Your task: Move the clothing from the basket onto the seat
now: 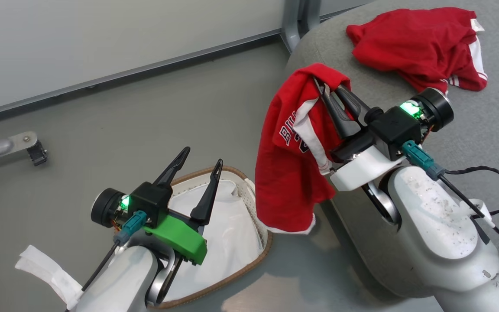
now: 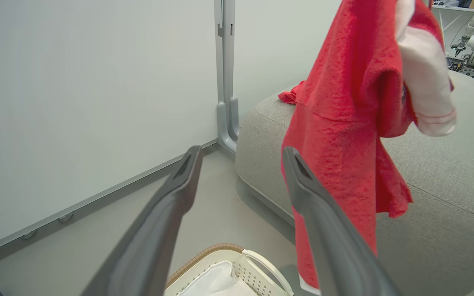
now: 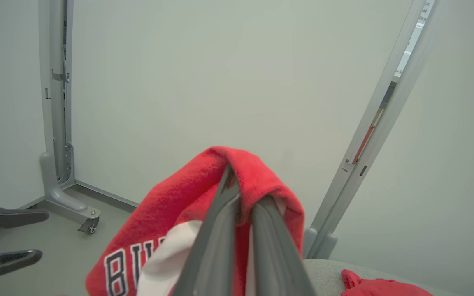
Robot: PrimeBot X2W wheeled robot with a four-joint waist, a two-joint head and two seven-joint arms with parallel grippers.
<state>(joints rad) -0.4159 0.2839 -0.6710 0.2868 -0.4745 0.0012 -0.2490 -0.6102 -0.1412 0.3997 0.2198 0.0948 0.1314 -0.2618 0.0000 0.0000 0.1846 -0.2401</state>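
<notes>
- 1 basket [image 1: 256,259] sits on the grey floor [image 1: 145,108], cream with a brown woven rim; from the left wrist I can see its perforated wall and 1 loop handle.
- Inside it lies 1 plain white sheet [image 1: 232,225], crumpled against the walls and covering the bottom.
- The seat [image 1: 492,130], 1 big grey cushion, stands just beside the basket toward 2 o'clock.
- Red garments: 2.
- The hanging garment [image 1: 288,173] droops from the right tool [image 1: 329,86], folded over the fingertips. It hangs between basket and seat, its white-trimmed hem above the basket's 3 o'clock rim. White lettering and a white stripe face outward. Whether the hem touches the rim or the seat's side, I cannot tell.
- The lying garment [image 1: 422,47] is heaped on top of the seat, toward 1 o'clock from the hanging one and well apart from the basket, white stripes at its 3 o'clock edge.
- Tools: 2.
- The right tool is clenched on the hanging garment, its 2 dark fingers pressed together inside the fold.
- The left tool [image 1: 203,156] is released, fingers spread wide and holding nothing, poised over the basket's 10 o'clock side above the sheet.
- Pale wall panels [image 1: 102,34] and 1 grey post [image 1: 295,21] stand behind, at 12 o'clock.
</notes>
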